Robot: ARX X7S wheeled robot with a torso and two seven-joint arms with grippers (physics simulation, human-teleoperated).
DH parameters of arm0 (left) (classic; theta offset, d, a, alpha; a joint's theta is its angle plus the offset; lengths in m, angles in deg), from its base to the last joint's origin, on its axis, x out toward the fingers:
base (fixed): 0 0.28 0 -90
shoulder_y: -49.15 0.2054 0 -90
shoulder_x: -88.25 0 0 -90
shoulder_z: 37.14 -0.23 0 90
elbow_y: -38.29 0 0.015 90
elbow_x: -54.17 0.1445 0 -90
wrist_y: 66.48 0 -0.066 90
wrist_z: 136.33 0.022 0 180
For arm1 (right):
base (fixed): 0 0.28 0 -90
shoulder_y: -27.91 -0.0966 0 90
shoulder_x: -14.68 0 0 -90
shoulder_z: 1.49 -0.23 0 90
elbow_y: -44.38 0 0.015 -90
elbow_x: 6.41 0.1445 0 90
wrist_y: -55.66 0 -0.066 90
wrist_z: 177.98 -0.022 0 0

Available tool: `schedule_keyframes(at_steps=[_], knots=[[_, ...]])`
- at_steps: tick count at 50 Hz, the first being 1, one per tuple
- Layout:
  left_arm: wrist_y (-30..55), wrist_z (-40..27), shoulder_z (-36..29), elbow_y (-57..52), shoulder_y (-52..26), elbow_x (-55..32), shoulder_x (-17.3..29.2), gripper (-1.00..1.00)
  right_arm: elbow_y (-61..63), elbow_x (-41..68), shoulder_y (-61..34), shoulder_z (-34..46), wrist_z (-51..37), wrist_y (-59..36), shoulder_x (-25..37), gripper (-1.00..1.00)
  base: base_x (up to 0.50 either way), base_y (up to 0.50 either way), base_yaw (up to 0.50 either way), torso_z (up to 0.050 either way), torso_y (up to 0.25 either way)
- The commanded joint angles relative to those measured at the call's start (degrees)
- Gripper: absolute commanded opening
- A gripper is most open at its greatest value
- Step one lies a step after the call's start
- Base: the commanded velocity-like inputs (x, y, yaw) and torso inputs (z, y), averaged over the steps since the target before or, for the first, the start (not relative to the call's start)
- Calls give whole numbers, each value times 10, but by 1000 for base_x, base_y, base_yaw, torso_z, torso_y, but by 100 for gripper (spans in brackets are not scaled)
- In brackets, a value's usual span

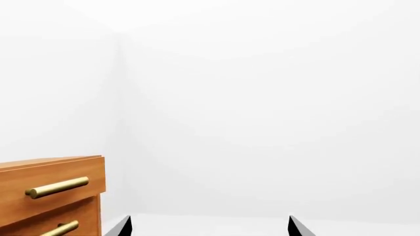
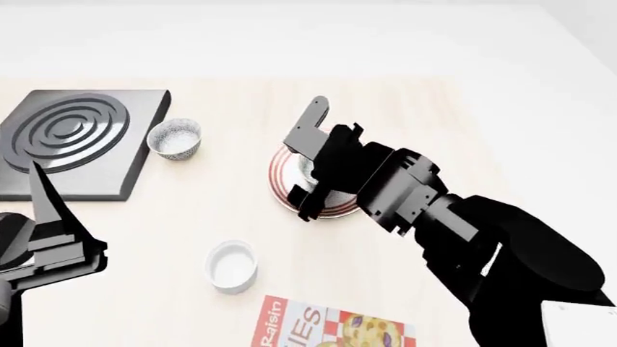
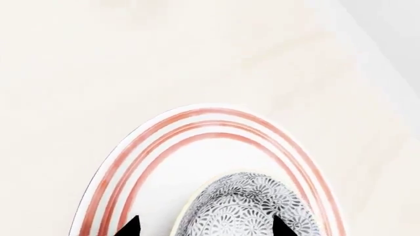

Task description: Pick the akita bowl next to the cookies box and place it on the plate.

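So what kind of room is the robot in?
Probably a pretend kitchen, made in a computer. On the pale wooden table there is a flat stove burner with rings, a red-ringed plate, small bowls and a cookies box. The left wrist view shows wooden drawers with brass handles.

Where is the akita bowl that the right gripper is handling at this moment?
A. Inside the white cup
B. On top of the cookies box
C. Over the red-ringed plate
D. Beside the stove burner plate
C: the right wrist view shows the speckled akita bowl between the tips of the right gripper, over the plate with its red rings; whether it rests there cannot be told.
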Motion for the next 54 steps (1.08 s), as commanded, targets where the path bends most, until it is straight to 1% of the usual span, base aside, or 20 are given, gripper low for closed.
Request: schedule_keyframes(at_steps=[1,9,15,16,17,20,21,23,26,30,33,34,37,39,41,42,45,46,49,54], knots=[[-2,-2,-3,2,1,1,1,100,73,39,-23,-42,-4,-5,40,100,0,0,0,0,0],[1,-5,-4,-1,1,1,3,100,171,79,-61,-88,-18,-8,103,100,0,0,0,0,0],[2,-7,-5,-3,2,1,4,100,282,87,-93,-112,-47,-1,173,100,0,0,0,0,0],[1,-7,-4,-2,2,1,4,100,353,61,-108,-102,-78,-3,210,100,0,0,0,0,0],[0,-7,-5,-2,2,1,4,100,380,65,-110,-106,-83,-2,224,100,0,0,0,0,0],[1,-7,-10,-2,0,4,4,100,492,95,-122,-139,-119,-3,284,100,0,0,0,0,0],[0,-7,-12,-1,2,6,4,100,561,99,-134,-154,-146,-4,322,100,0,0,0,0,0],[0,-7,-11,-2,2,4,5,100,634,109,-144,-176,-177,1,364,100,0,0,0,0,0],[3,-9,-10,-5,2,4,6,100,809,133,-179,-226,-245,-4,470,100,0,0,0,0,0],[2,-10,-11,-7,3,5,7,100,911,123,-230,-258,-330,-55,539,100,0,0,0,0,0],[3,-11,-10,-7,2,3,8,100,941,148,-251,-287,-355,-59,570,100,0,0,0,0,0],[4,-11,-8,-8,2,2,9,100,966,180,-275,-318,-386,-60,600,100,0,0,0,0,0],[4,-12,-6,-8,1,0,10,100,1002,209,-307,-351,-421,-72,638,100,0,0,0,0,0],[3,-12,-4,-9,3,-2,10,100,1042,261,-349,-394,-463,-77,688,100,0,0,0,0,0],[5,-13,-4,-10,2,-2,11,100,1057,292,-369,-416,-485,-78,714,100,0,0,0,0,0],[6,-14,-4,-10,1,-3,12,100,1073,329,-392,-443,-498,-66,745,100,0,0,0,0,0],[6,-15,-5,-10,0,-2,13,100,1094,398,-435,-482,-512,-66,787,100,0,0,0,0,0],[7,-15,-5,-11,-1,-3,13,100,1106,451,-466,-506,-520,-80,810,100,0,0,0,0,0],[8,-16,-4,-12,-1,-4,14,100,1121,536,-531,-566,-548,-115,833,100,0,0,0,0,0],[8,-18,-4,-11,-2,-4,16,100,1105,629,-538,-688,-564,-127,862,100,0,0,0,0,0]])
